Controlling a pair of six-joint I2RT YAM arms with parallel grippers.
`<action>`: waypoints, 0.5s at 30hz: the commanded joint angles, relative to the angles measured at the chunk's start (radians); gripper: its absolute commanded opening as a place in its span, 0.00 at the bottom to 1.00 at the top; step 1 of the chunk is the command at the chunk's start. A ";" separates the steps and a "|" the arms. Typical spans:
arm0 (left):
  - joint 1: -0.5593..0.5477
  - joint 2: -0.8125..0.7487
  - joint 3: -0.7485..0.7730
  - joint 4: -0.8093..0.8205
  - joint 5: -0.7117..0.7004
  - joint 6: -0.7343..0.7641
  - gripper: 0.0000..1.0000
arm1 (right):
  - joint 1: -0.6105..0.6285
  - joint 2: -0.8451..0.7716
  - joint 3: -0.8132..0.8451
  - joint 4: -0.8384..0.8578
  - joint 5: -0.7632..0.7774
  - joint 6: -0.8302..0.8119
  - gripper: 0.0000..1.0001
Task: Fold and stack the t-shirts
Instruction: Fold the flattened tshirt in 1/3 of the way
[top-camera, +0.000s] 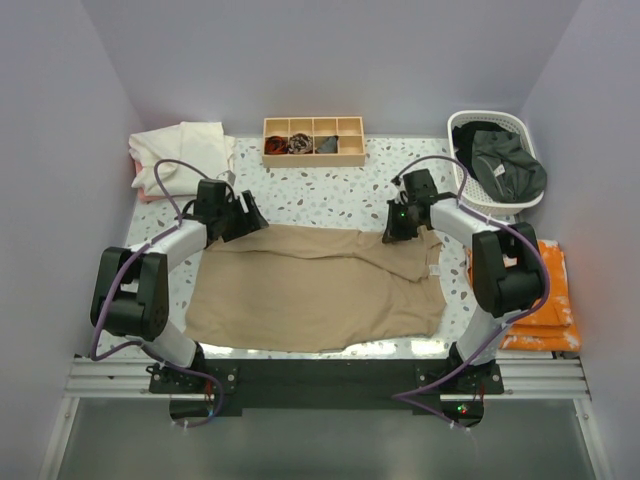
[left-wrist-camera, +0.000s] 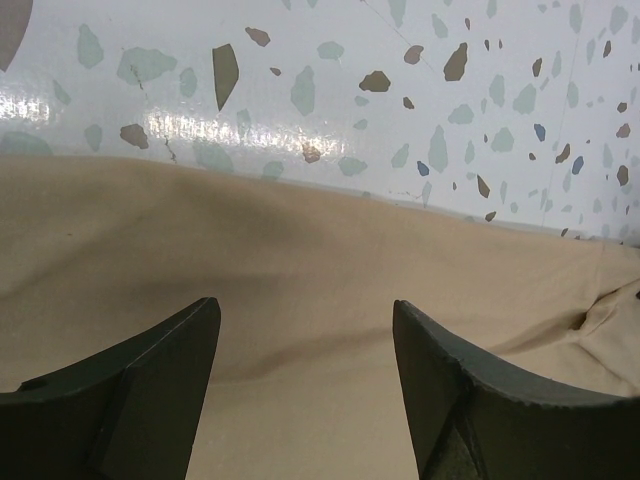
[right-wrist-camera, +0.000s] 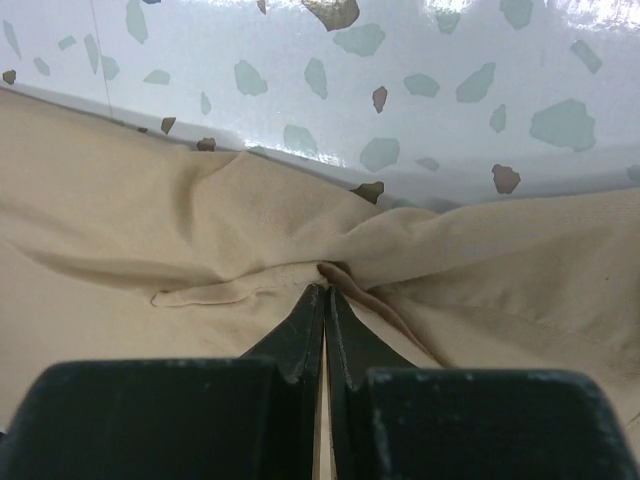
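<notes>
Right gripper (right-wrist-camera: 326, 292) has its fingers pressed together on a bunched fold at the far right edge of the tan t-shirt (top-camera: 310, 285), which lies spread across the speckled table (top-camera: 300, 190) between the arms. Left gripper (left-wrist-camera: 305, 310) hangs with its fingers apart over the shirt's far left edge. Cream t-shirts (top-camera: 190, 148) lie heaped at the far left corner, a dark t-shirt (top-camera: 505, 165) fills the white basket (top-camera: 470, 125) far right.

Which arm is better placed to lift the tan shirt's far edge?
Right: the right pincer is shut on the bunched far edge of the tan t-shirt; the left pincer hangs open.
</notes>
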 joint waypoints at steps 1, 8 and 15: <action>-0.003 0.005 -0.004 0.049 0.014 -0.002 0.74 | 0.013 -0.042 0.031 -0.014 0.021 -0.018 0.00; -0.003 0.003 -0.005 0.050 0.020 -0.001 0.74 | 0.039 -0.168 -0.015 -0.074 0.018 0.002 0.00; -0.004 0.002 -0.020 0.064 0.029 -0.007 0.74 | 0.125 -0.304 -0.159 -0.140 0.009 0.075 0.00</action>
